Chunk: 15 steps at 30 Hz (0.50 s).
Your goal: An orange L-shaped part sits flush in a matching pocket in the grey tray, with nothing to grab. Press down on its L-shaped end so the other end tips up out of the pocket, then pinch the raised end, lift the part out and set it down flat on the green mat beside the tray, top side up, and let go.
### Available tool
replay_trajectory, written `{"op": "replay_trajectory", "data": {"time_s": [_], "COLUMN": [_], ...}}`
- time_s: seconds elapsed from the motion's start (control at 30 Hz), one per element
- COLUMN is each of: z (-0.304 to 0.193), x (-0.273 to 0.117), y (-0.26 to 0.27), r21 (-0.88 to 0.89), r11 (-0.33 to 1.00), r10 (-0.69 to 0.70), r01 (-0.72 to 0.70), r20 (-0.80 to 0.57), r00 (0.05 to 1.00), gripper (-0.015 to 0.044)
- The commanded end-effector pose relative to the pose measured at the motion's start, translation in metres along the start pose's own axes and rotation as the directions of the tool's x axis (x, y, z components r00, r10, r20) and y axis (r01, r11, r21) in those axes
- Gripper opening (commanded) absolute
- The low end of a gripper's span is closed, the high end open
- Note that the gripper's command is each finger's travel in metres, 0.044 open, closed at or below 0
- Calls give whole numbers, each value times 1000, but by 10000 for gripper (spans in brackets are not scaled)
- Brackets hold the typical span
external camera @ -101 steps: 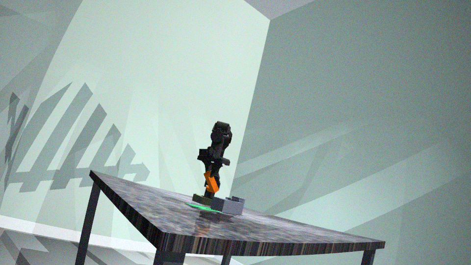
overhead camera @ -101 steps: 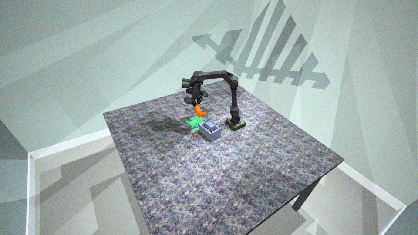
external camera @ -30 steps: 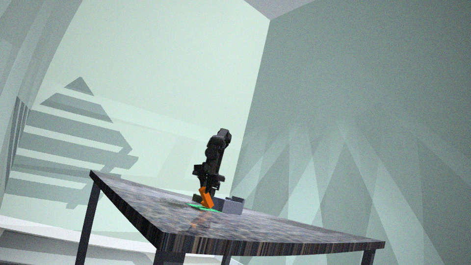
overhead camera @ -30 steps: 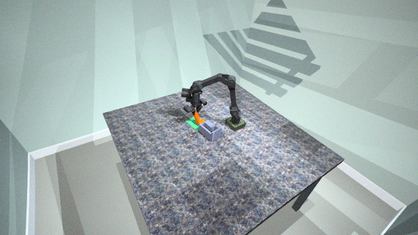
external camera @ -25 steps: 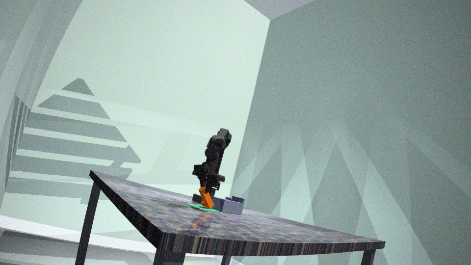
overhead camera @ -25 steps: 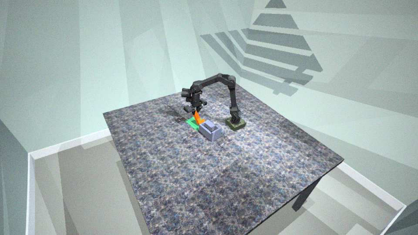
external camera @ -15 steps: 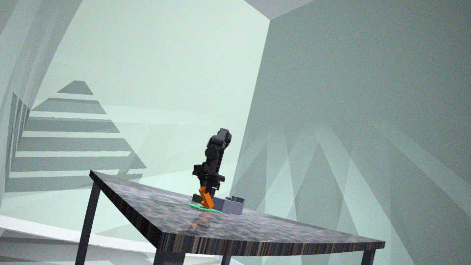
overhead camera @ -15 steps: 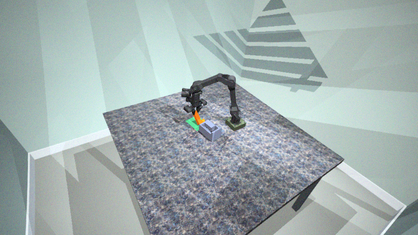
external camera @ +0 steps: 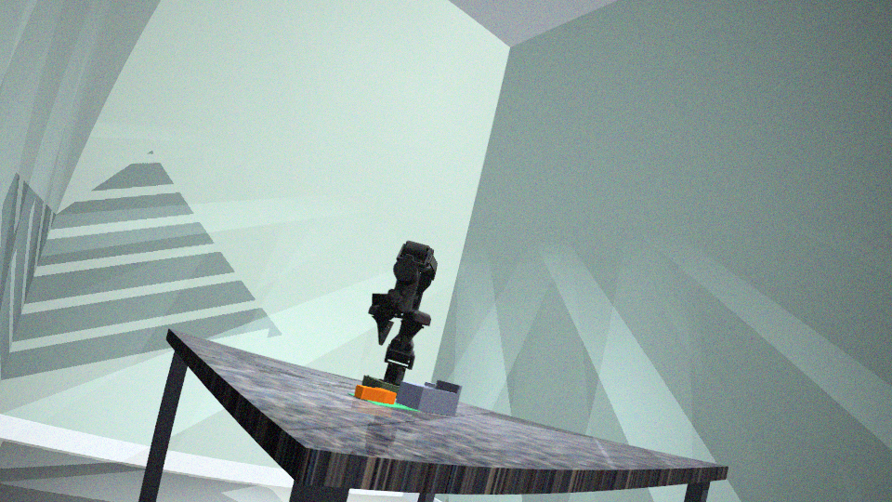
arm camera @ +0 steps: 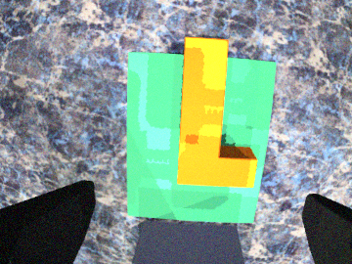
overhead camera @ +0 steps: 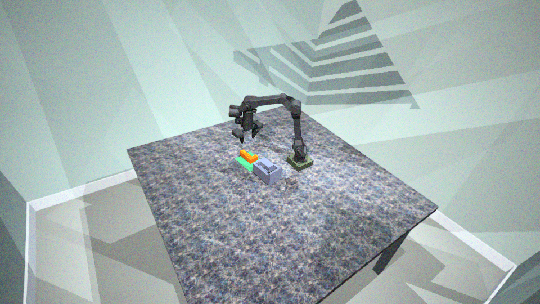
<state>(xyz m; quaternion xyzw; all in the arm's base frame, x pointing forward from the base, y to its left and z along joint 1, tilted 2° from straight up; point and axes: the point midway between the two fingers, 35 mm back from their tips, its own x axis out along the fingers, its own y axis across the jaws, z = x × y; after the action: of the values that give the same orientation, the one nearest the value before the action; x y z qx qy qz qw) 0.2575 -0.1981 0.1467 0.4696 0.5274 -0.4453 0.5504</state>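
The orange L-shaped part (overhead camera: 247, 156) (external camera: 373, 394) (arm camera: 202, 108) lies flat on the green mat (overhead camera: 241, 163) (external camera: 399, 406) (arm camera: 152, 171). In the wrist view its long bar points away from the tray and its tip appears to reach a little past the mat's far edge. Its short leg is at the tray end, inside the mat's outline. My gripper (overhead camera: 247, 140) (arm camera: 202, 201) is open and empty, hanging above the part without touching it. The grey tray (overhead camera: 272, 177) (external camera: 426, 401) (arm camera: 188, 244) stands beside the mat, and its pocket holds no orange part.
The arm's dark green base (overhead camera: 300, 164) is on the table on the other side of the tray from the mat. The tray's walls stand higher than the part. The table's edges are some way off from the mat.
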Motion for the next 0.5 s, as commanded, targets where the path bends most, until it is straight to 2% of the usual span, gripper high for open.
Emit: {"op": "replay_trajectory", "data": {"time_s": [0.0,0.47], "z": [-3,0], "x": [-17,-12], "y": [-2,0], "r21": [-2,0], "r11": [1000,1000], "r10": [0,9], "r01": [0,-9], "r20": [-7,10], "r00": [1000,1000], "gripper": [400,400]}}
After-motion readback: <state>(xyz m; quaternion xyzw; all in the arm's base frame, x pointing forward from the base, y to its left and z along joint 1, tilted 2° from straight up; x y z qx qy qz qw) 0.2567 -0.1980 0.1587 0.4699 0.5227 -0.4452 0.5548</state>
